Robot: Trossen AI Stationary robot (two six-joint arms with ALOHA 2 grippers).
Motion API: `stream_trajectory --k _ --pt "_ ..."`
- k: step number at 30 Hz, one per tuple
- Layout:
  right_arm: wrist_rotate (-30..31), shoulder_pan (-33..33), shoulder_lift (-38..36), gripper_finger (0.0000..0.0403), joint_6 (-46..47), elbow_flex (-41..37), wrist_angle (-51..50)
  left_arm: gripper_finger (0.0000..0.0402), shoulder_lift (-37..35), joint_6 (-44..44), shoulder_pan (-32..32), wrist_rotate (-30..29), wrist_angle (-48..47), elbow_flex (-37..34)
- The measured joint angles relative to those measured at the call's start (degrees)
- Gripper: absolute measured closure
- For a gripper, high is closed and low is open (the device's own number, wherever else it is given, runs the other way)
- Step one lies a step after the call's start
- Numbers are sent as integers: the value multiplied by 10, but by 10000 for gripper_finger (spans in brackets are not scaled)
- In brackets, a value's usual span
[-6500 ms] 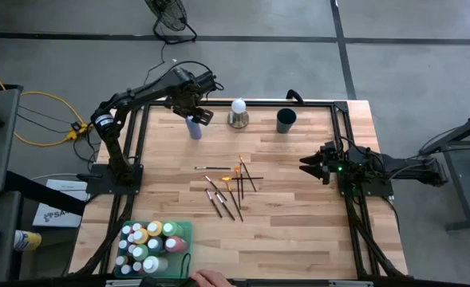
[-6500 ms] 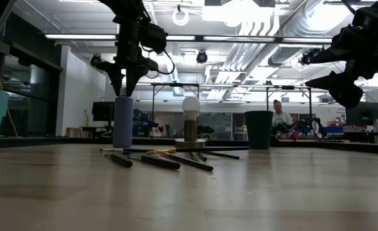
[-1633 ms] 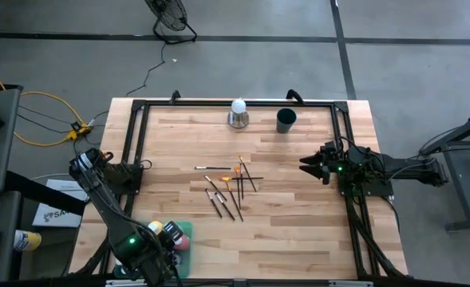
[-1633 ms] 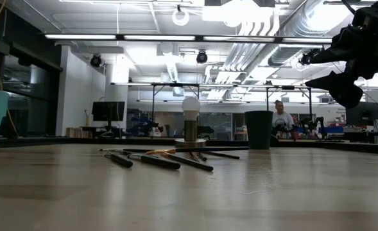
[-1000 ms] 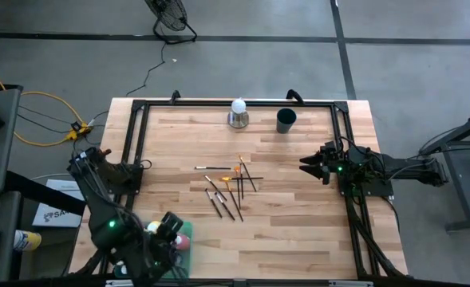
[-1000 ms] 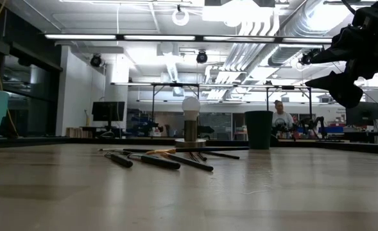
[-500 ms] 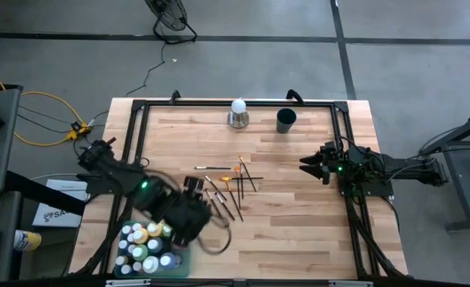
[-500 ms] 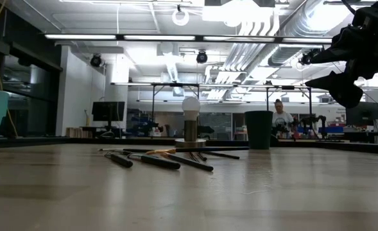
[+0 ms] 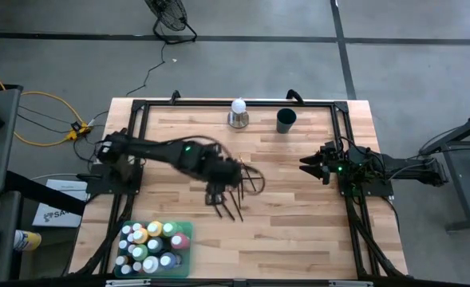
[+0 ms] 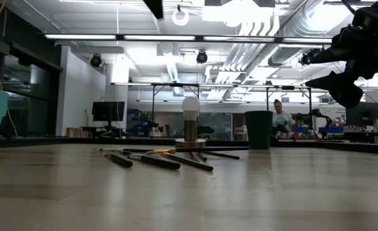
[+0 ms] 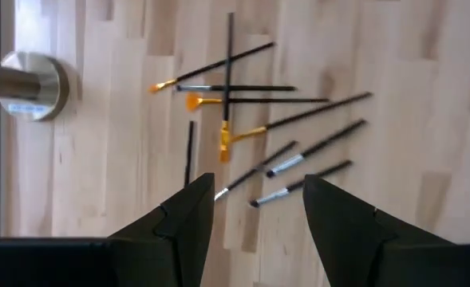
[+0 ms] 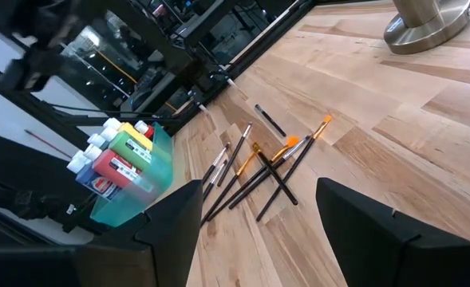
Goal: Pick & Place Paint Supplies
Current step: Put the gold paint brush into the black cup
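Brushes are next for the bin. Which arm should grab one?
Left. The left gripper, fingers open, hangs right above the scattered brushes. The right gripper, open too, waits at the table's right edge, farther from both them and the teal bin of bottles.

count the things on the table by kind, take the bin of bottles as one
brushes: 9
bin of paint bottles: 1
white ball on a metal base: 1
dark cup: 1
total: 12
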Motion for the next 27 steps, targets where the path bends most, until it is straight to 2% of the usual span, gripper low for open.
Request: stream_trajectory --k 5,13,27 --pt "0 0 0 164 0 0 0 215 41 -16 65 35 20 0" --pt "0 0 0 164 0 0 0 215 127 -59 130 136 28 0" --pt "0 0 0 164 0 0 0 215 224 -43 158 173 41 0"
